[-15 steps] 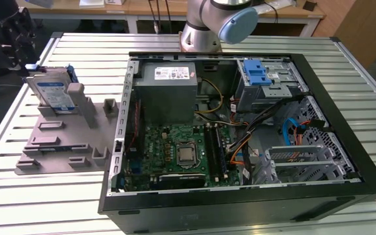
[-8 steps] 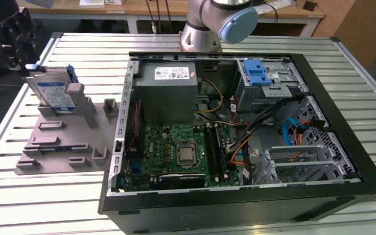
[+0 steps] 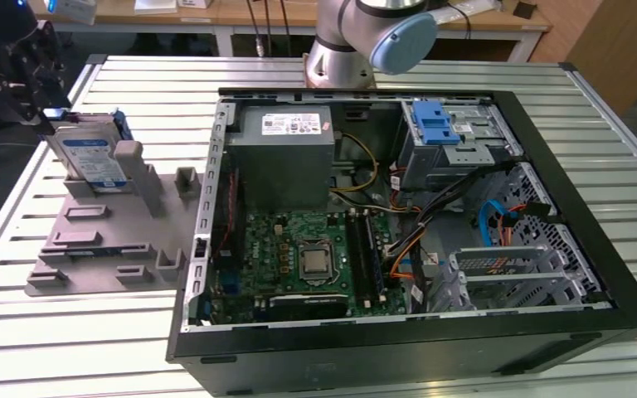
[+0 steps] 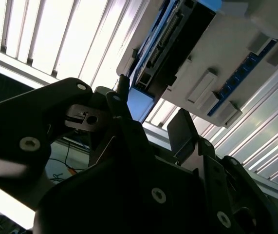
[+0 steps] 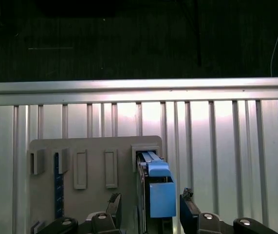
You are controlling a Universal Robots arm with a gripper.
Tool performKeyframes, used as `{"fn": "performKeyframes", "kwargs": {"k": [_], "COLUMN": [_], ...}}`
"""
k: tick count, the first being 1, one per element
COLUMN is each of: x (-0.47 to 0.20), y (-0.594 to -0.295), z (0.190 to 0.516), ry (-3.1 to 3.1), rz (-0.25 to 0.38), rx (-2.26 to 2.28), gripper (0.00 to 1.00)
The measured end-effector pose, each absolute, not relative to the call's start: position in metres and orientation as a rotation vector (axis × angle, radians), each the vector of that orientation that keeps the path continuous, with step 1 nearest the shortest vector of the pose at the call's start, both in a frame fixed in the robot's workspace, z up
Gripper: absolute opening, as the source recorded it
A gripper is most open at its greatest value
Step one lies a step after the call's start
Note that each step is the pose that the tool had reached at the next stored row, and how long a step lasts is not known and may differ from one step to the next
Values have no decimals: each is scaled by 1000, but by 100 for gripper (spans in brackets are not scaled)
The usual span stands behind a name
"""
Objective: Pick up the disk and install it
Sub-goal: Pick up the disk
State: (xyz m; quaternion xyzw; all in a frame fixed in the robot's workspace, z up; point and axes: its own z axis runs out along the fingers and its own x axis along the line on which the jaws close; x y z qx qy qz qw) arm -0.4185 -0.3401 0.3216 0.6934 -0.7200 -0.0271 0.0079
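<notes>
The disk (image 3: 89,159) stands upright in a slot of a grey holder (image 3: 97,245) on the exterior view's left, its label and blue carrier showing. My gripper (image 3: 49,123) hangs just above and behind its top end. In the first wrist view the gripper (image 5: 151,202) is open, with one finger (image 5: 114,204) on each side of the disk's blue carrier end (image 5: 159,192) and a small gap on both sides. In the second wrist view the blue tab (image 4: 139,104) of the disk lies between the dark fingertips (image 4: 124,90).
An open computer case (image 3: 567,133) lies on the slatted metal table (image 3: 75,340), to the holder's right in the exterior view. Inside are a blue-latched drive cage (image 3: 448,133), a grey power supply (image 3: 285,157) and the motherboard (image 3: 308,257). The arm's base (image 3: 341,54) stands behind the case.
</notes>
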Motion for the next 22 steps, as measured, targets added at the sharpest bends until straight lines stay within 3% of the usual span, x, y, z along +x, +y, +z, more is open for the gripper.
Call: {"fn": "performKeyframes", "kwargs": {"k": [22], "x": [-425], "y": [-337], "z": [302], "ry": [-2234], "rz": [-86], "rx": [2191], "gripper": [59]}}
